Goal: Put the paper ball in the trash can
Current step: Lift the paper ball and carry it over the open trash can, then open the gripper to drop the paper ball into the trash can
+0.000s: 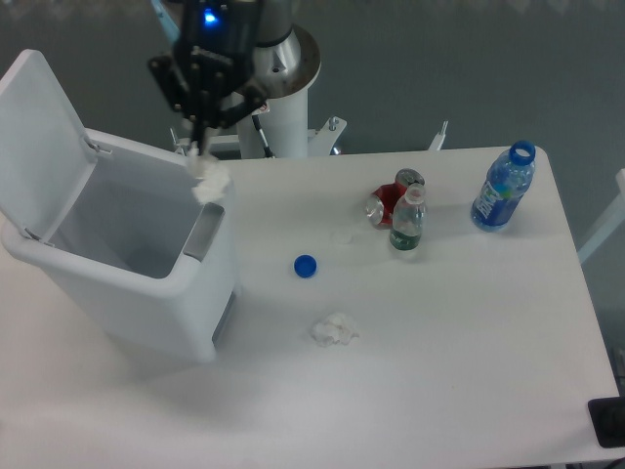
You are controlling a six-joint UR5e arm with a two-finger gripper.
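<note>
My gripper [198, 147] hangs at the upper left, above the right rim of the trash can. Its fingers look closed on the top of the paper ball [209, 181], a small ragged white wad dangling just below the tips. The ball is at the can's right edge, partly over the opening. The trash can [137, 308] is a large white bin on the left of the table. Its flip lid [41, 127] stands open to the left, and the inside looks empty.
A flatter white paper wad [334, 330] lies mid-table, with a blue bottle cap [306, 265] above it. A crushed red can [386, 205] and a small green bottle [408, 223] stand right of centre. A blue bottle [504, 188] is at the far right. The arm's white base post [283, 117] is behind the table.
</note>
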